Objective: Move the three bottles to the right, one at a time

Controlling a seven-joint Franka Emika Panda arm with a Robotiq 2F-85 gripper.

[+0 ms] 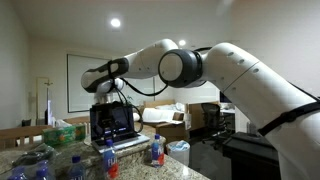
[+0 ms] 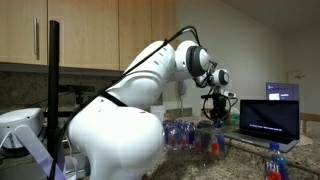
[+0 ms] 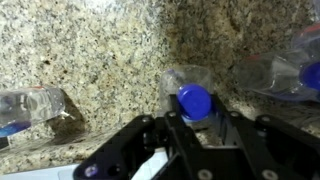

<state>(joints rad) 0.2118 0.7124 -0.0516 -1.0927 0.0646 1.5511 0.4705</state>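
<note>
In the wrist view my gripper (image 3: 195,128) is shut on a small clear bottle (image 3: 194,101), its blue cap showing between the fingers over the speckled granite counter (image 3: 90,50). In both exterior views the gripper (image 1: 109,140) (image 2: 213,118) hangs near the laptop with this bottle (image 1: 110,160) (image 2: 213,142) under it. A second bottle (image 1: 155,150) (image 2: 272,160) stands upright apart from it. A further clear bottle (image 3: 30,105) shows at the left of the wrist view.
An open laptop (image 1: 112,122) (image 2: 268,115) stands on the counter behind the gripper. A bundle of bluish plastic bottles (image 1: 40,165) (image 2: 180,133) (image 3: 290,70) lies close by. A green tissue box (image 1: 62,132) sits farther back. Wooden cabinets (image 2: 90,35) hang above.
</note>
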